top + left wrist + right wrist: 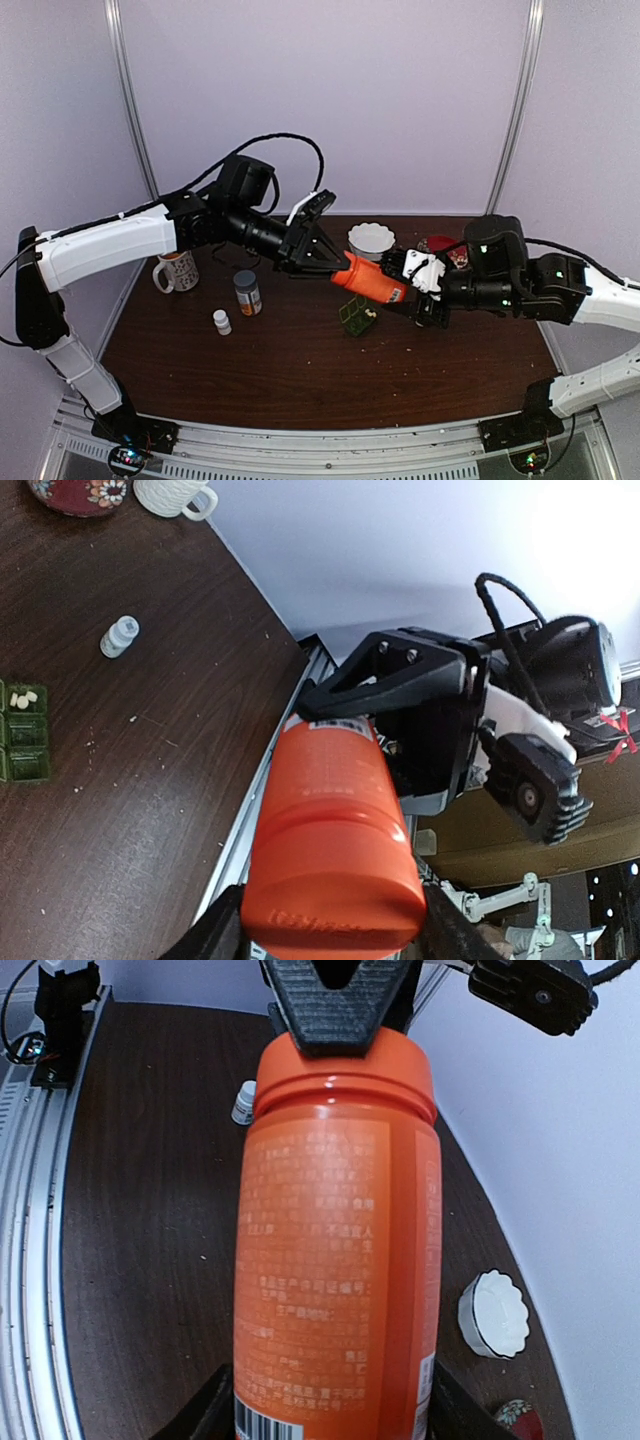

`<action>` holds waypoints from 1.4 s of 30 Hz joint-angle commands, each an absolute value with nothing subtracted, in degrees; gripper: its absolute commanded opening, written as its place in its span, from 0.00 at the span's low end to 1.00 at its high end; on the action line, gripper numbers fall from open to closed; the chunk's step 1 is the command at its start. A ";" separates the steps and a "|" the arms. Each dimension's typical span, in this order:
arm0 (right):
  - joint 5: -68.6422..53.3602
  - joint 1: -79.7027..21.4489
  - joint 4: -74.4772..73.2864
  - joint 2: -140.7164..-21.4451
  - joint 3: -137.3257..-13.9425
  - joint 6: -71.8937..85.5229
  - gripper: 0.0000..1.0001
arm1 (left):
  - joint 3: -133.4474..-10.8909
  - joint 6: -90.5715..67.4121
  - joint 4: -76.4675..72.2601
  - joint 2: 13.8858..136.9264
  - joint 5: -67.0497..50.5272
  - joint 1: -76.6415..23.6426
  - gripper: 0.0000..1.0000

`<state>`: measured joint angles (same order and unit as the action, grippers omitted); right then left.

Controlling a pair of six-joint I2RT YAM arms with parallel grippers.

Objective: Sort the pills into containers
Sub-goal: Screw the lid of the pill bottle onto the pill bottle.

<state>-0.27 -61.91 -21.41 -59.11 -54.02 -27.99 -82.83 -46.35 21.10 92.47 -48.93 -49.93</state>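
Nearest the arm bases, a small white bottle (222, 321) stands on the dark table (300, 380), at about nine o'clock from the green pill box (355, 318). The left wrist view looks into the box's three cells. One end cell holds a few whitish pills (22, 697), and the other two look empty.

Just beyond the box, at its twelve o'clock, the orange bottle (372, 281) hangs in the air lying nearly level between the two arms. The left gripper (335, 930) pinches its cap end and the right gripper (330, 1415) clamps its body near the base.

This looks like the cap being twisted off, and that is where the risk lies. With the bottle on its side, a cap that comes free could let the contents pour across the table instead of into a cell. A weak hold on the smooth body could also let it spin or drop onto the box.

Farther back, a white fluted bowl (371, 240) sits at twelve o'clock.
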 commanded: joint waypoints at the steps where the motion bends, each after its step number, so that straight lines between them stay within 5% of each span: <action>1: -26.46 -57.66 -12.54 -60.22 -60.21 -18.99 0.00 | -83.05 -33.25 18.46 92.02 -49.80 -52.95 0.31; 14: -41.44 -53.54 -11.63 -61.70 -59.34 -10.52 0.00 | -83.92 36.22 27.79 88.54 -51.69 -54.57 0.29; 26: -39.52 -53.26 -11.27 -61.83 -58.33 -9.30 0.00 | -80.00 69.25 26.05 84.07 -27.56 -59.36 0.26; 32: -37.09 -53.17 -12.09 -61.60 -57.66 -9.73 0.00 | -75.86 74.38 20.90 81.14 -21.46 -60.72 0.44; 37: -34.86 -53.22 -15.20 -61.02 -57.41 -11.29 0.00 | -70.30 62.87 11.74 77.08 -20.77 -59.91 0.93; 42: -32.04 -53.09 -16.11 -58.17 -54.80 -12.50 0.00 | -64.18 46.76 3.73 71.72 -20.70 -58.26 0.97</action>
<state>-35.05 -53.01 -19.20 -61.43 -56.25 -11.38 -67.85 61.23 14.72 76.47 -22.65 -59.35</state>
